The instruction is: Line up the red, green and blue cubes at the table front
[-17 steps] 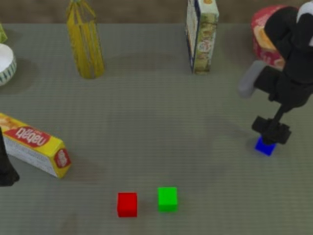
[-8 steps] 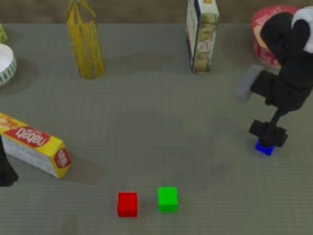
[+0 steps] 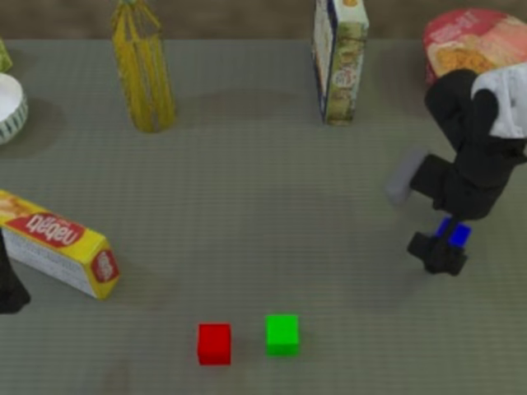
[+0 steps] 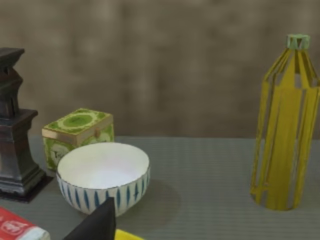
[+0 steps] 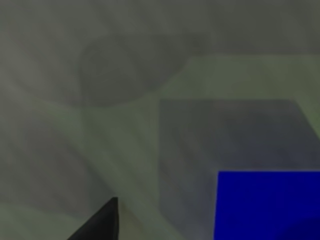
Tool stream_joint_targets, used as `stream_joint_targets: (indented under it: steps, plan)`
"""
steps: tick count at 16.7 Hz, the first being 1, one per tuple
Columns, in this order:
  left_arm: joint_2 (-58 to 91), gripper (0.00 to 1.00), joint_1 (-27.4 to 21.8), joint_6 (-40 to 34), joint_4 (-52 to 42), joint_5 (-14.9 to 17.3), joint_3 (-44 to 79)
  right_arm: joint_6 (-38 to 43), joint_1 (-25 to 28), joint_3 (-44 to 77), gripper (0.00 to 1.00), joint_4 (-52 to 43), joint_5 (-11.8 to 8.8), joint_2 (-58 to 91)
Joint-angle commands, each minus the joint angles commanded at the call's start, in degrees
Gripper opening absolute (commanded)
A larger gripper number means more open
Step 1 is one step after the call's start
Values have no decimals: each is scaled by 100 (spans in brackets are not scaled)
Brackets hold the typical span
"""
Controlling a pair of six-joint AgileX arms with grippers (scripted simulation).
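The red cube (image 3: 214,342) and the green cube (image 3: 282,333) sit side by side, a small gap apart, near the front edge of the table (image 3: 263,206). The blue cube (image 3: 455,233) is at the right, half hidden behind my right gripper (image 3: 436,253), which has come down low against it. In the right wrist view the blue cube (image 5: 267,205) looms close. One dark fingertip (image 5: 102,222) shows well apart from it, so the jaws stand open. My left gripper (image 3: 10,292) is parked at the left edge.
A yellow snack box (image 3: 58,243) lies at the left. A yellow bottle (image 3: 144,70), an upright carton (image 3: 339,58) and a red tub (image 3: 469,41) stand along the back. A white bowl (image 4: 102,175) and a green tin (image 4: 77,130) are at back left.
My right arm has dropped forward and down, bringing its gripper from above the blue cube to beside it at table height. The red and green cubes and the left arm have not moved.
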Motion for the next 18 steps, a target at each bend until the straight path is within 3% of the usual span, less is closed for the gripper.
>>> stream_joint_targets:
  steps: [3, 16, 18]
  plan:
    - [0, 100, 0, 0, 0, 0, 0, 0, 0, 0, 100, 0, 0, 0]
    - [0, 100, 0, 0, 0, 0, 0, 0, 0, 0, 2, 0, 0, 0]
    - [0, 100, 0, 0, 0, 0, 0, 0, 0, 0, 0, 0, 0, 0]
